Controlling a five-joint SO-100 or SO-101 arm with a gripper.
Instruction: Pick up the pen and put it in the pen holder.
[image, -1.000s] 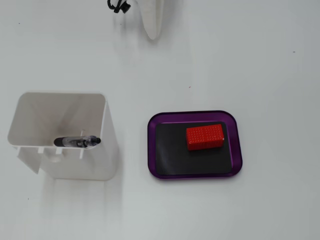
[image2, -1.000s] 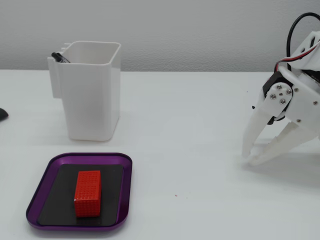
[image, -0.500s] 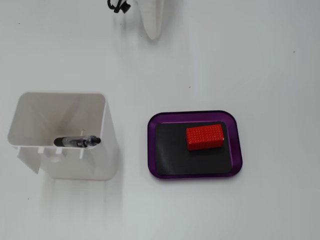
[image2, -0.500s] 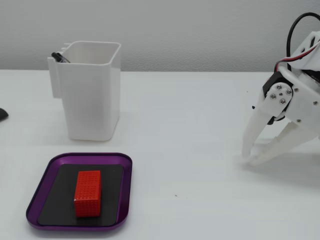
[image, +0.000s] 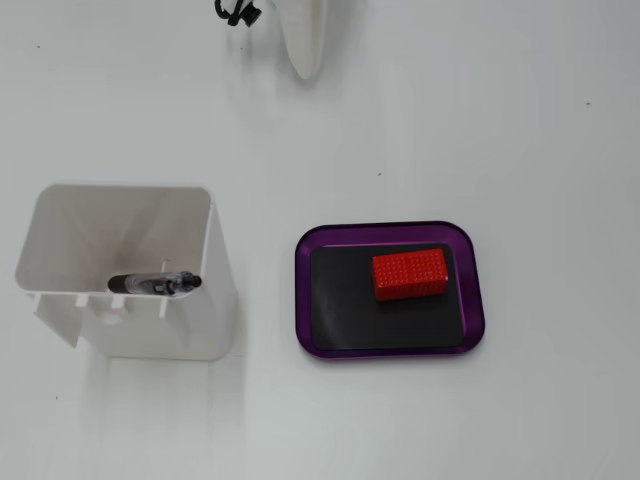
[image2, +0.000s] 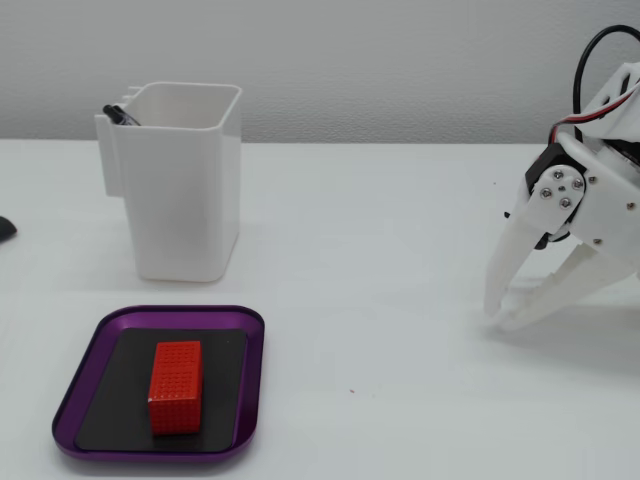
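Observation:
The pen (image: 155, 284) is black with a clear barrel and lies inside the white pen holder (image: 215, 262), leaning against its near-side wall in a fixed view. In another fixed view only the pen's dark end (image2: 118, 114) shows above the rim of the holder (image2: 180, 200) at its left corner. My white gripper (image2: 499, 320) is far to the right of the holder, tips down near the table, fingers closed together and empty. In a fixed view its tip (image: 304, 66) shows at the top edge.
A purple tray (image: 390, 229) with a black mat holds a red block (image: 410, 273) right of the holder; in another fixed view the tray (image2: 256, 370) and the block (image2: 175, 385) are in front of the holder. A dark object (image2: 4, 228) is at the left edge.

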